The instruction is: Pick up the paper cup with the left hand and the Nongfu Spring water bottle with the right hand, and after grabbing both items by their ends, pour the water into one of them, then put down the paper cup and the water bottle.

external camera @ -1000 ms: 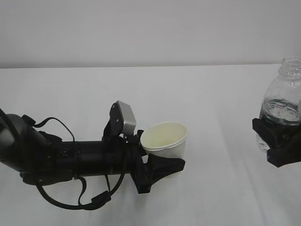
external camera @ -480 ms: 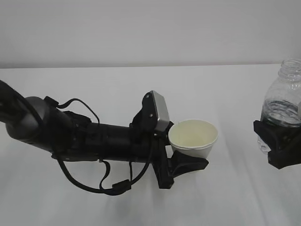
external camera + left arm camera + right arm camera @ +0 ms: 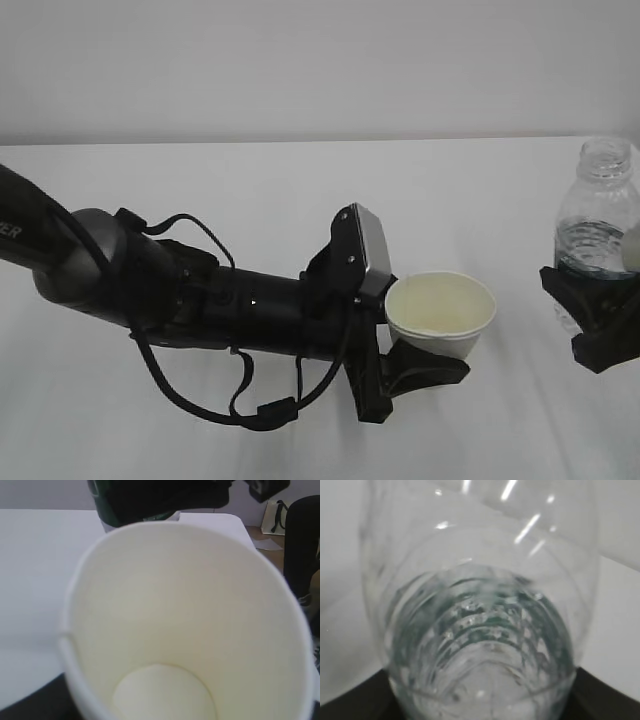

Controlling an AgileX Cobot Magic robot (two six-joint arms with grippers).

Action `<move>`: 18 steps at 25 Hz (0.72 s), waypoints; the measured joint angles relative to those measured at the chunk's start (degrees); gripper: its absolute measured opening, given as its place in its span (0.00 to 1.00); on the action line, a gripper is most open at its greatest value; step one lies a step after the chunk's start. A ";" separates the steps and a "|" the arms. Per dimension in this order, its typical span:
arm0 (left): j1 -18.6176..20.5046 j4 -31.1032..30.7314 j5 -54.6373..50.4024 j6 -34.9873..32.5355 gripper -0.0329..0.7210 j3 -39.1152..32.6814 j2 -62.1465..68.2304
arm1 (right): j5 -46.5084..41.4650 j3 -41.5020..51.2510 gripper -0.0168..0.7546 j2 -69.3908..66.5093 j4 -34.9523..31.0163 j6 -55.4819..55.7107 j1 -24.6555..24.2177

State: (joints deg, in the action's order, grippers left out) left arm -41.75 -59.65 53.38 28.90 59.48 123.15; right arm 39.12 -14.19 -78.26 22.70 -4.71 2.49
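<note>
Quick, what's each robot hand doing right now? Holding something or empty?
Left hand: closed on the paper cup, which looks empty inside.
Right hand: closed on the Nongfu Spring water bottle, held upright with water in it.

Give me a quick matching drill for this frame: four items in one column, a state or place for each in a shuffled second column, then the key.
Column one:
1. paper cup
2. Nongfu Spring water bottle
3. left pincer
4. right pincer

Column two:
A. at the right edge of the exterior view, clamped on clear plastic
B. upright, uncapped, partly filled with water
C. empty, cream inside, mouth up
D. low in the middle of the exterior view, clamped on white paper

Pairs: 1-C, 2-B, 3-D, 4-A
</note>
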 joint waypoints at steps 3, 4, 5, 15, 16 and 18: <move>-0.25 -0.32 0.00 2.04 0.64 0.00 0.00 | -0.22 0.00 0.61 0.00 0.00 -3.11 0.00; -0.19 -0.94 0.00 2.47 0.64 0.00 0.00 | -0.45 0.00 0.61 0.00 0.00 -4.54 0.00; -0.28 -1.73 0.00 2.76 0.64 0.00 0.00 | -0.46 0.00 0.61 0.00 0.00 -5.62 0.00; -0.28 -4.49 0.00 4.09 0.64 0.00 0.00 | -0.72 0.00 0.61 0.00 -2.09 -14.27 0.00; -0.28 -4.49 0.00 4.19 0.64 0.00 0.11 | -0.72 0.00 0.61 0.00 -2.09 -14.65 0.00; -0.28 -4.49 0.00 4.19 0.64 0.00 0.11 | -0.72 0.00 0.61 0.00 -2.19 -16.17 0.00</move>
State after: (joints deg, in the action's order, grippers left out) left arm -42.03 -64.14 53.38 33.09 59.48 123.26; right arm 38.40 -14.19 -78.26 20.52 -20.88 2.49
